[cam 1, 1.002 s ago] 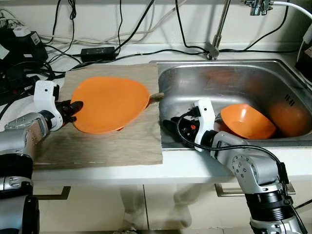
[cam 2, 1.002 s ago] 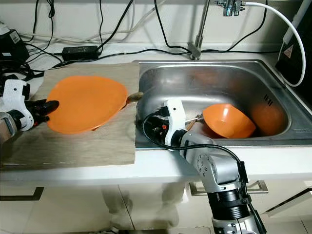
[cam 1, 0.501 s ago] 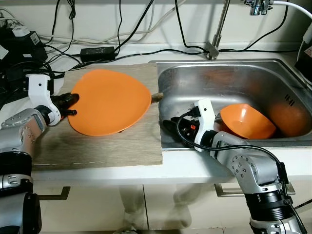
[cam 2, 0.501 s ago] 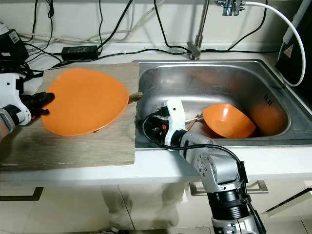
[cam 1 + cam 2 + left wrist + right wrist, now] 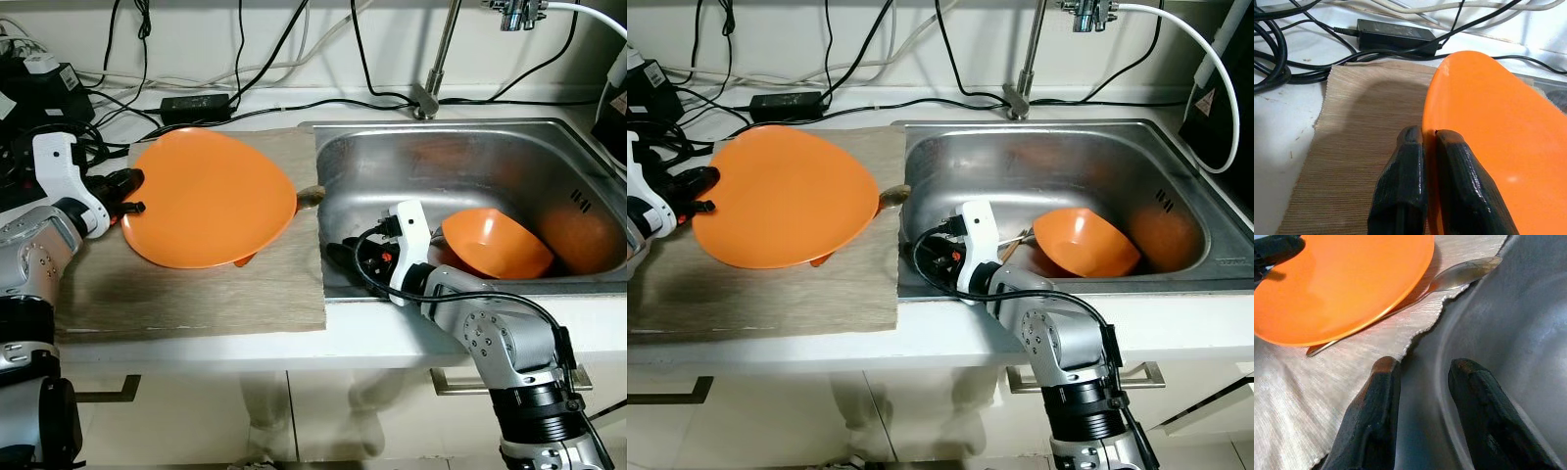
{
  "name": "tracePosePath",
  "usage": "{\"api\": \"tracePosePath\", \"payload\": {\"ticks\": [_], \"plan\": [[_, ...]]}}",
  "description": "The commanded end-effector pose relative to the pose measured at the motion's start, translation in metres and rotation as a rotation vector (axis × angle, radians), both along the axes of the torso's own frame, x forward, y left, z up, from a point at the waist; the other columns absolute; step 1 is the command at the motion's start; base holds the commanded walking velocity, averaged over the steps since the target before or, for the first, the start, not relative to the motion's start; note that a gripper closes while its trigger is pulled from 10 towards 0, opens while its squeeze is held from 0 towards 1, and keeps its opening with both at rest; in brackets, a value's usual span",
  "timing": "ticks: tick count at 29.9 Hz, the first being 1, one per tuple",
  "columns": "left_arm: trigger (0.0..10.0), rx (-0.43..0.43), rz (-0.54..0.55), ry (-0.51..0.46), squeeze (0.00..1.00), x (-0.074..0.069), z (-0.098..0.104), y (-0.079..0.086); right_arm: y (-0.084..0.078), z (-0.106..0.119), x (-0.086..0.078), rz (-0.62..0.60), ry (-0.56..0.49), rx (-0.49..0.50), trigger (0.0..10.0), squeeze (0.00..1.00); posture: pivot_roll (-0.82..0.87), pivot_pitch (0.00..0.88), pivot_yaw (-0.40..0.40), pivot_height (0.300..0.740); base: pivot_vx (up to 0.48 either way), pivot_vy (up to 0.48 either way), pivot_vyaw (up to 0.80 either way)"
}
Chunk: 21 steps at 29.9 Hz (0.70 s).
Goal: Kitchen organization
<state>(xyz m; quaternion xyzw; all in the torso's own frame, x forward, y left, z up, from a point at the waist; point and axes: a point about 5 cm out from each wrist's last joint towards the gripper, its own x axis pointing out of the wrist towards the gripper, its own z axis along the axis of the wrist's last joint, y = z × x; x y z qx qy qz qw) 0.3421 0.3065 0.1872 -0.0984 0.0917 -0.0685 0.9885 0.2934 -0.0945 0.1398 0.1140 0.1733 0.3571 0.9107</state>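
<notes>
Over the mat at the table's left edge, the orange plate [image 5: 209,199] is pinched, tilted, by the left gripper [image 5: 1425,147]; the right gripper [image 5: 1422,382] rests, jaws spread, at the sink's [image 5: 490,157] front-left rim.

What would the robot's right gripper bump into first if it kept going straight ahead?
Probably the metal spoon lying on the woven beige mat, just under the orange plate. The open right gripper points that way; depth is uncertain.

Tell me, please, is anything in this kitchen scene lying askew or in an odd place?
Yes. The orange plate is tilted, pinched at its rim by the left gripper. A spoon lies partly under it, its bowl jutting off the mat over the sink edge. An orange bowl leans in the sink.
</notes>
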Motion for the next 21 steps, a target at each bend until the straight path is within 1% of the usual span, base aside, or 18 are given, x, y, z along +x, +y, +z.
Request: {"api": "tracePosePath", "payload": {"ticks": [1,3,5,6,8,10,13,16,18,21], "plan": [[0.0,0.010,0.001,-0.035,0.00,0.002,0.015,0.000,-0.003,-0.001,0.006,-0.037,-0.007,-0.002,10.0,0.00,-0.04,0.000,0.039,0.740,0.000,0.000,0.00],[0.0,-0.040,-0.011,-0.058,0.00,0.003,0.021,-0.003,-0.001,-0.004,0.008,-0.052,-0.002,-0.003,10.0,0.00,-0.04,0.000,0.039,0.740,0.000,0.000,0.00],[0.0,-0.039,-0.011,-0.059,0.00,0.003,0.021,-0.004,-0.001,-0.004,0.008,-0.051,-0.001,0.002,10.0,0.00,-0.04,0.000,0.039,0.740,0.000,0.000,0.00],[0.0,-0.020,-0.031,-0.061,0.00,0.003,0.021,-0.006,0.000,-0.005,0.008,-0.049,0.001,0.002,10.0,0.00,-0.03,0.000,0.038,0.740,0.000,0.000,0.00],[0.0,-0.016,-0.038,-0.056,0.00,0.003,0.018,-0.008,0.000,-0.005,0.007,-0.048,0.002,0.001,10.0,0.00,-0.03,0.000,0.038,0.740,0.000,0.000,0.00],[0.0,-0.008,-0.050,-0.045,0.00,0.003,0.014,-0.010,0.001,-0.006,0.007,-0.047,0.003,0.001,10.0,0.00,-0.03,0.000,0.039,0.740,0.000,0.000,0.00],[0.0,0.004,-0.069,-0.001,0.00,0.002,0.003,-0.014,0.001,-0.008,0.008,-0.050,0.004,0.000,10.0,0.00,-0.03,0.000,0.041,0.740,0.000,0.000,0.00],[0.0,-0.001,-0.071,0.013,0.00,0.001,-0.002,-0.014,0.001,-0.009,0.008,-0.053,0.006,0.001,10.0,0.00,-0.03,0.001,0.044,0.740,0.000,0.000,0.00],[0.0,-0.023,-0.064,0.003,0.00,0.002,0.000,-0.013,0.001,-0.009,0.008,-0.058,0.006,0.004,10.0,0.00,-0.03,0.002,0.045,0.740,0.000,0.000,0.00],[0.0,-0.050,-0.063,-0.026,0.00,0.003,0.009,-0.012,0.000,-0.008,0.009,-0.069,-0.002,0.012,10.0,0.00,-0.03,0.002,0.046,0.740,0.000,0.000,0.00]]}}
